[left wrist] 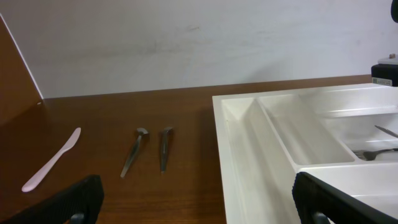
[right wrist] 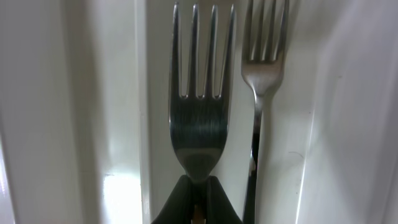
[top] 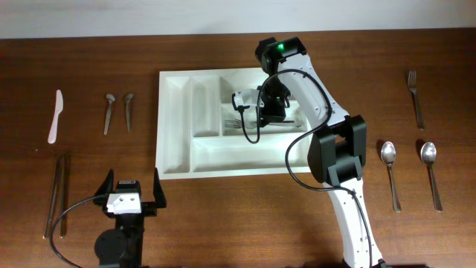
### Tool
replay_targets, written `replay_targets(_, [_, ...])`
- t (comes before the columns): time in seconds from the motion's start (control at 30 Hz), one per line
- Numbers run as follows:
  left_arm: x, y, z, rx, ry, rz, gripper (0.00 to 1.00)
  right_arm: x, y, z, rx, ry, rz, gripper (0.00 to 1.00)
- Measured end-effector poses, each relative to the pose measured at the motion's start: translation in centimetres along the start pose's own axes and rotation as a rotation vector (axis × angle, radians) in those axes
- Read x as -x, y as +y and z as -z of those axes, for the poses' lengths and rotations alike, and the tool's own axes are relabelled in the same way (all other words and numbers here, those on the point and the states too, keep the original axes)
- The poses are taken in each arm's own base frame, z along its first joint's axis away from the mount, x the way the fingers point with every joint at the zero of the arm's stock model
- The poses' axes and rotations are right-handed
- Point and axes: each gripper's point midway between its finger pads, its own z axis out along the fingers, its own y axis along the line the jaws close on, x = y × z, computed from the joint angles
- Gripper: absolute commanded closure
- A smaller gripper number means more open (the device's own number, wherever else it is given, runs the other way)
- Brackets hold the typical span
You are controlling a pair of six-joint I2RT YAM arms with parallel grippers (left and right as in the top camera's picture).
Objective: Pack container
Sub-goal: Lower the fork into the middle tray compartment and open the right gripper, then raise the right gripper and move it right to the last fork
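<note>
Clearly a placing step is in hand. The right claw (right wrist: 198,198) is clamped shut on the neck of a silver metal fork (right wrist: 198,112) and holds it inside the container (top: 238,155), a large white rectangular plastic cutlery tray with five compartments that sits in the middle of the brown wooden tabletop (top: 89,67). The held fork points along what looks like the middle long compartment, just beside a second silver fork (right wrist: 264,68) already lying there. Whether the held fork touches the floor of the tray cannot be told.

The next move probably calls for lowering it flat, parallel to its neighbour, and parting the fingers without nudging either fork.

The two narrow upright compartments and the long front one look empty; the arm hides part of the rear one.

The left claw (top: 132,186) hangs spread wide and empty near the tray's front left corner.

Unpacked on the tabletop are a third metal fork (top: 416,98) and two metal spoons (top: 388,173) on the right, and a white plastic knife (top: 55,115) on the left.
</note>
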Motion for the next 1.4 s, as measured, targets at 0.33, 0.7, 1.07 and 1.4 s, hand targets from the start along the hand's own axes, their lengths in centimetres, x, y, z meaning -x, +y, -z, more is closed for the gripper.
replay_targets(0.33, [0.0, 0.0, 0.0, 0.0, 0.0, 0.0, 0.01, 0.2, -0.3, 0.0, -0.012, -0.008, 0.004, 0.66])
replay_targets(0.7, [0.0, 0.0, 0.0, 0.0, 0.0, 0.0, 0.01, -0.1, -0.6, 0.9, -0.04, 0.018, -0.05, 0.01])
replay_targets(1.07, [0.0, 0.0, 0.0, 0.0, 0.0, 0.0, 0.01, -0.6, -3.1, 11.5, -0.356, 0.011, -0.252, 0.01])
replay_targets(1.4, [0.0, 0.0, 0.0, 0.0, 0.0, 0.0, 0.01, -17.1, -5.5, 20.1, -0.573, -0.105, -0.904, 0.01])
